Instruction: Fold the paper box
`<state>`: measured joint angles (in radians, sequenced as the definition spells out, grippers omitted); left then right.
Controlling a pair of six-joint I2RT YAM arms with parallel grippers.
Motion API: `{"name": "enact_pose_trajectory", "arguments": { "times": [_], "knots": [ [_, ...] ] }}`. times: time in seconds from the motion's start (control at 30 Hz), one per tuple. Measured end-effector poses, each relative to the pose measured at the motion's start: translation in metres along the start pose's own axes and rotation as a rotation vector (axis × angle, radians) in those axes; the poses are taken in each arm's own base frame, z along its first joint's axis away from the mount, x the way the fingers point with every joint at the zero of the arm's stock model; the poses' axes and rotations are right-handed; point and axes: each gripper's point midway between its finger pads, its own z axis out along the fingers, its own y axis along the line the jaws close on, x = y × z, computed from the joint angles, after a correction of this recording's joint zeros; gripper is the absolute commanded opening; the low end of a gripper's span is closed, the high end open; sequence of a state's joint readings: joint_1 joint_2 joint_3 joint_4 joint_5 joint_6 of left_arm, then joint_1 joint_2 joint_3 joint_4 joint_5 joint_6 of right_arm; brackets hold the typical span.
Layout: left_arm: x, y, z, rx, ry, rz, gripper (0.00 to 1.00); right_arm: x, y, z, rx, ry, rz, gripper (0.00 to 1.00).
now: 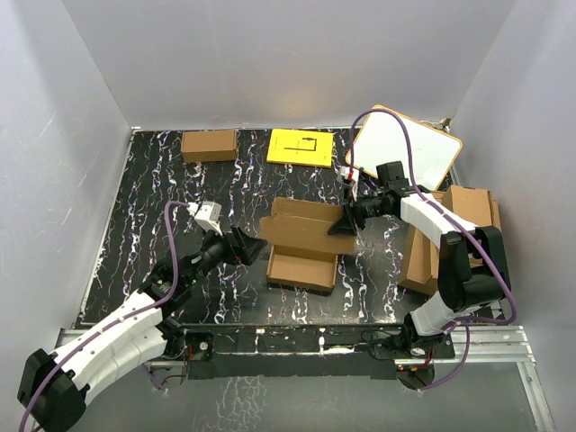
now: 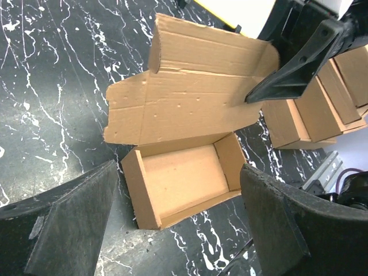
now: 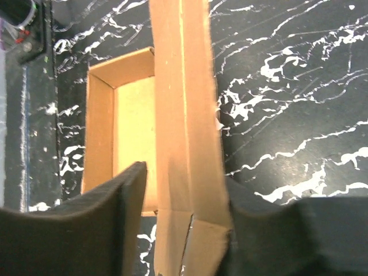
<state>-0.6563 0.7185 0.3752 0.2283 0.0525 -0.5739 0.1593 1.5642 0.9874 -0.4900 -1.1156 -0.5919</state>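
Jaws, left gripper (image 1: 247, 245): spread wide, gripping nothing, pointed at the left end of the paper box (image 1: 301, 268) and just beside it; whether touching, cannot tell. Jaws, right gripper (image 1: 345, 220): parted, straddling the right end of the lid panel (image 1: 306, 229), one finger on either side of the cardboard. In the right wrist view, a sliver of gap between the left-hand finger (image 3: 86, 230) and the panel, so no firm pinch.

Paper box near the middle of the black marbled worktop (image 1: 144, 198): oblong tray open upward, four walls standing, bare floor showing. Lid panel opened back from the tray's far wall, with a further flap creased along its far edge.

Along the far edge of the worktop: smaller brown carton (image 1: 209, 144), yellow sheet (image 1: 300, 147), white board (image 1: 405, 148). Stack of larger cardboard sheets (image 1: 418, 256) at the right, beside the right arm.
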Motion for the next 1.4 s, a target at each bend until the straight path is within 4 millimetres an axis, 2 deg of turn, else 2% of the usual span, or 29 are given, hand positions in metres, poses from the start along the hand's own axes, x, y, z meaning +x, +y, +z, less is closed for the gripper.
{"name": "enact_pose_trajectory", "arguments": {
  "times": [0.2, 0.33, 0.5, 0.77, 0.93, 1.17, 1.4],
  "knots": [
    [-0.007, -0.006, -0.001, 0.021, -0.029, -0.016, 0.84, 0.000, -0.007, -0.003, 0.053, 0.022, 0.000, 0.78],
    [-0.007, -0.006, -0.001, 0.021, -0.028, -0.020, 0.84, -0.008, -0.009, -0.011, 0.086, 0.009, -0.032, 0.84],
    [-0.006, -0.004, -0.001, 0.013, -0.027, -0.019, 0.80, -0.020, -0.015, -0.030, 0.140, -0.029, -0.059, 0.85],
    [0.000, 0.006, 0.003, -0.024, -0.002, -0.027, 0.79, -0.032, -0.017, -0.054, 0.176, -0.088, -0.098, 0.84],
    [0.000, 0.016, 0.011, -0.042, 0.018, -0.062, 0.80, -0.033, -0.008, -0.058, 0.132, -0.117, -0.126, 0.84],
    [-0.020, 0.034, 0.025, -0.013, -0.008, -0.194, 0.81, -0.035, 0.003, -0.069, 0.110, -0.157, -0.162, 0.84],
    [-0.026, 0.049, 0.039, 0.048, 0.006, -0.305, 0.82, -0.026, 0.009, -0.070, 0.098, -0.171, -0.149, 0.84]
  ]
}}
